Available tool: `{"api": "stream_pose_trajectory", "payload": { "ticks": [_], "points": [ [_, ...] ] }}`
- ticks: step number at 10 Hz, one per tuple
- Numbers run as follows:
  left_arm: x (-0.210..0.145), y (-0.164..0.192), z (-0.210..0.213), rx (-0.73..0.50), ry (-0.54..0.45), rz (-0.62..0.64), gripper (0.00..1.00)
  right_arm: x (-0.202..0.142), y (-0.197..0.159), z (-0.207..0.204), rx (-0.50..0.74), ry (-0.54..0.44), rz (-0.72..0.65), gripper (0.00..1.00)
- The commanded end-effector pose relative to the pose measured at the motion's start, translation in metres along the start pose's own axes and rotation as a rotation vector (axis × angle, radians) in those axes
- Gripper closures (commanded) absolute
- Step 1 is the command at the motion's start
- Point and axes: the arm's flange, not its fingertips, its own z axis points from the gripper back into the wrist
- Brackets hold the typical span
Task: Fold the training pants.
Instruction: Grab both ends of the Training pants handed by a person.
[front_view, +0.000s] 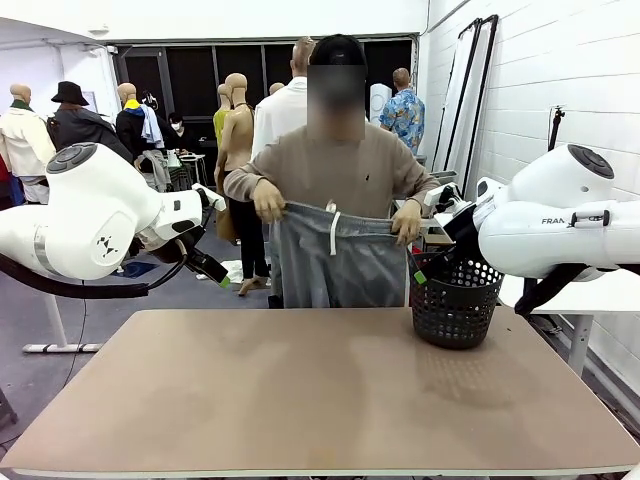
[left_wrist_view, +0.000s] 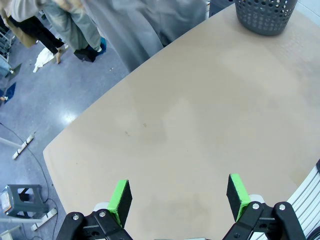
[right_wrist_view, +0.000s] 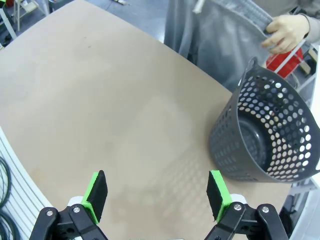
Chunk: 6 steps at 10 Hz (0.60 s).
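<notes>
Training pants (front_view: 335, 265): light grey, held up by the person across from me. They hang just past the far edge of the table (front_view: 300, 400) and are not lying on the tabletop.
Waistband: stretched roughly level between the person's hands, with one hand (front_view: 268, 201) gripping one end and the other hand (front_view: 406, 222) gripping the other end.
Drawstring (front_view: 334, 232): pale, dangling from the middle of the waistband down the front of the cloth.
My left gripper (left_wrist_view: 180, 192): jaws spread wide with nothing between the green pads (left_wrist_view: 120, 196). It is poised above the tan tabletop on my left side, well apart from the pants. The grey cloth shows blurred at the top of my left wrist view.
My right gripper (right_wrist_view: 157, 192): jaws spread wide as well and holding nothing. It hangs over the tabletop with the basket near, ahead and off to one side.
Black mesh basket (front_view: 455, 310): upright on the table toward its far right corner, just beside the hanging pants. My right wrist view looks down through its open mouth to its dark floor.
</notes>
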Motion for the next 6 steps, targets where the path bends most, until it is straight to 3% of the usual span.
{"api": "stream_pose_trajectory", "payload": {
  "ticks": [1, 6],
  "points": [
    [-0.0002, 0.0003, 0.0009, -0.003, -0.001, 0.001, 0.00, -0.0002, 0.0001, -0.0003, 0.003, 0.000, 0.000, 0.00],
    [-0.0002, 0.0003, 0.0009, -0.003, -0.001, 0.001, 0.00, -0.0002, 0.0001, -0.0003, 0.003, 0.000, 0.000, 0.00]
  ]
}}
